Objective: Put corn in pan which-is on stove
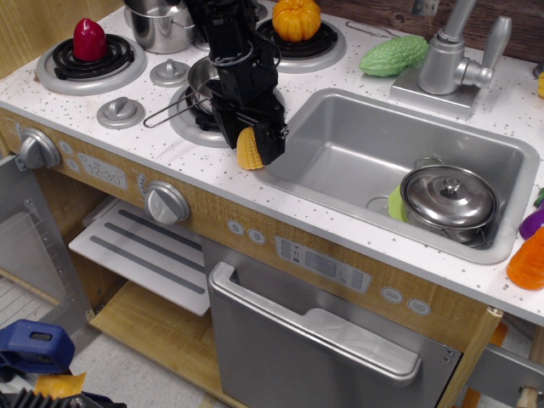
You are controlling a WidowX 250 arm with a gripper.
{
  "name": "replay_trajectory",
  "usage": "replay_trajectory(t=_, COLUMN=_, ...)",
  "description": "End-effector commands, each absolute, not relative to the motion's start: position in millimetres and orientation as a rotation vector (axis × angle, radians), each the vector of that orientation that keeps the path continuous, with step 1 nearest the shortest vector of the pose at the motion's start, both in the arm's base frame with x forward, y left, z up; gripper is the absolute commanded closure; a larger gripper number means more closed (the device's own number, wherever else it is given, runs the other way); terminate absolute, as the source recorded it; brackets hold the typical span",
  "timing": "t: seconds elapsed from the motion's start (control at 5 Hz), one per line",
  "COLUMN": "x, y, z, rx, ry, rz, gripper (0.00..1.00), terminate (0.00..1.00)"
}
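Note:
The yellow corn (248,153) stands on the white speckled stove top (161,149), at the left rim of the sink. My black gripper (252,146) is lowered over it, open, with one finger on each side of the corn; I cannot tell whether the fingers touch it. The steel pan (201,78) sits on the front middle burner just behind the gripper. It is partly hidden by my arm, and its thin wire handle (166,116) points left.
A red toy (88,38) sits on the left burner, a taller steel pot (157,25) behind it, an orange pumpkin (297,19) on the back burner. The sink (357,144) holds a lidded steel pot (449,200). A green gourd (393,55) and the faucet (455,59) stand behind it.

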State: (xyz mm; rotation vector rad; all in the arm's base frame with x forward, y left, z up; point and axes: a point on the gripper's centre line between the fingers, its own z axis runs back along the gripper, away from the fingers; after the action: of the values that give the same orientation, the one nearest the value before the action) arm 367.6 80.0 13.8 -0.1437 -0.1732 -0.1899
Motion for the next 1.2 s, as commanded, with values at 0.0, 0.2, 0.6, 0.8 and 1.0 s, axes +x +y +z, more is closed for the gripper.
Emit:
replay_trajectory(t=0.0, x=376, y=85, z=30, rx=-0.134, ry=-0.234, rz=-0.178, gripper=1.00, terminate=0.00)
replay_trajectory(t=0.2, x=376, y=81, z=42, rx=-0.095, ry=-0.223, rz=-0.179, gripper=1.00, terminate=0.00)
replay_trajectory(t=0.6, x=384, y=73, z=89, rx=0.047, ry=-0.219, rz=-0.208, gripper=1.00, terminate=0.00)
replay_trajectory(t=0.8, x=392, y=77, z=104, rx=0.114, ry=-0.204, rz=-0.264, gripper=1.00, terminate=0.00)
replay_trajectory(t=1.0, x=404, y=86, z=117, rx=0.166, ry=-0.195, rz=-0.340, gripper=1.00, terminate=0.00)
